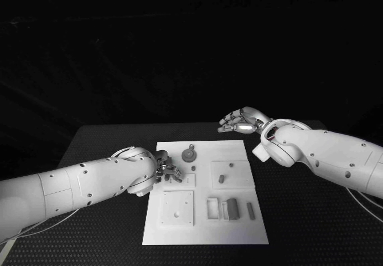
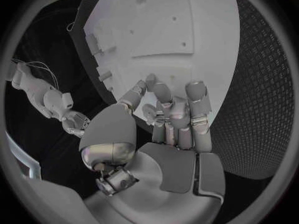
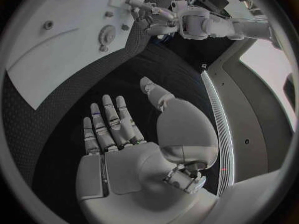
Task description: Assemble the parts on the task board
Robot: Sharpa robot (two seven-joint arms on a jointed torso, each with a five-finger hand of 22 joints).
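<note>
White task board (image 1: 239, 233) flat mid-table, small grey parts (image 1: 232, 209) lying on its surface

Dim scene with a nearly black background in the head view; the white task board (image 1: 205, 191) and the pale arms are the brightest areas, evenly lit from above with only faint, soft shadows. Both wrist views are round fisheye pictures in dark frames, where the board's straight edges bow strongly toward the rim. Soft highlights gleam on the left hand (image 2: 168, 117) and right hand (image 3: 115, 127).
</note>
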